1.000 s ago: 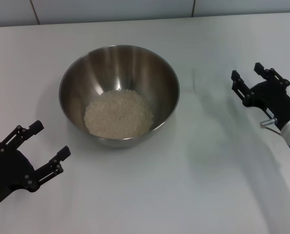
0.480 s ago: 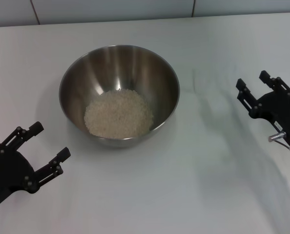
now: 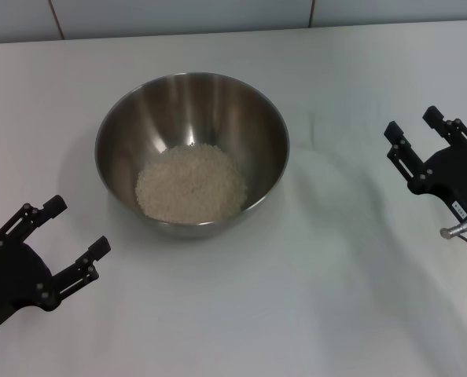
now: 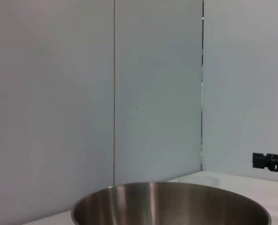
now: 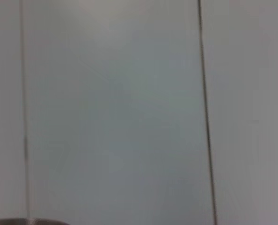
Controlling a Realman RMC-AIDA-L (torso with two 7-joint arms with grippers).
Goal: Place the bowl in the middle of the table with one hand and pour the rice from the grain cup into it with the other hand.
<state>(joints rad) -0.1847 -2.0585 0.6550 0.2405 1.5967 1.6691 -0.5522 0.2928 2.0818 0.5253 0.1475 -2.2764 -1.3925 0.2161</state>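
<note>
Right tool (image 3: 421,133) farther from bowl (image 3: 192,151)

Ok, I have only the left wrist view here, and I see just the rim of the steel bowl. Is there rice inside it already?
Observer: Yes. In the head view the rice lies as a pale heap on the bottom of the bowl.
Operator: And the grain cup, does one of the grippers hold it?
Observer: No. The left gripper and the right gripper are both open and empty, and a clear cup stands on the table near the bowl.
Operator: Where are the two grippers?
Observer: Each is on its own side of the bowl, apart from it, over the table.
</note>
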